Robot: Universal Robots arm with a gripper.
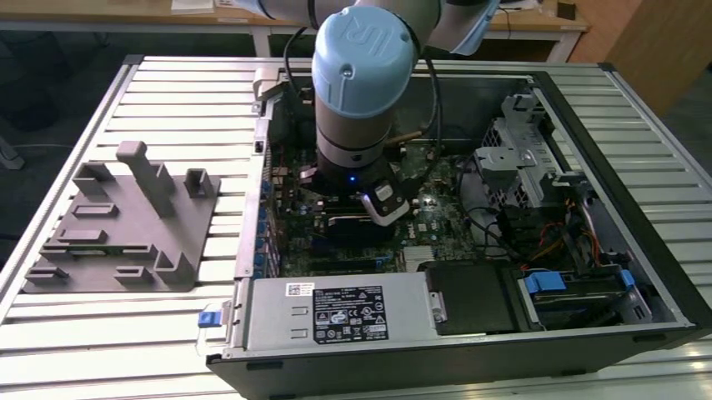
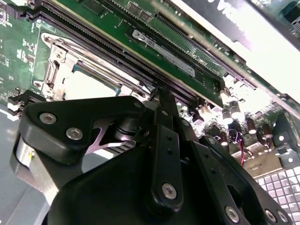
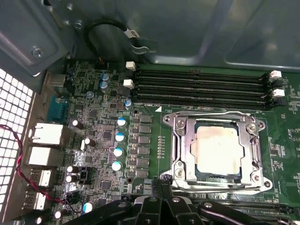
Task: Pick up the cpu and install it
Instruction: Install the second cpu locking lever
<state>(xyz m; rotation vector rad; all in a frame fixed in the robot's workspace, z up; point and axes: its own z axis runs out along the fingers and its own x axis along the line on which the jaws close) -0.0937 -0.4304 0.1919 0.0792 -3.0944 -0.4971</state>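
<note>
First wrist view, cpu (image 3: pixel 218 149) in socket (image 3: pixel 215 152)

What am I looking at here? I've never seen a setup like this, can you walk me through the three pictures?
It's a robot arm working inside an opened desktop computer case lying on a slatted metal table. The exterior view is taken by a camera standing off to one side. A grey plastic fixture with upright posts sits on the table at that view's left. The two wrist views come from cameras riding on the arm, looking down at the green motherboard. In both wrist views, the black gripper hangs just beside the metal socket frame. The cpu, the pale square chip, already lies inside that frame. The gripper holds nothing that I can see.
</note>
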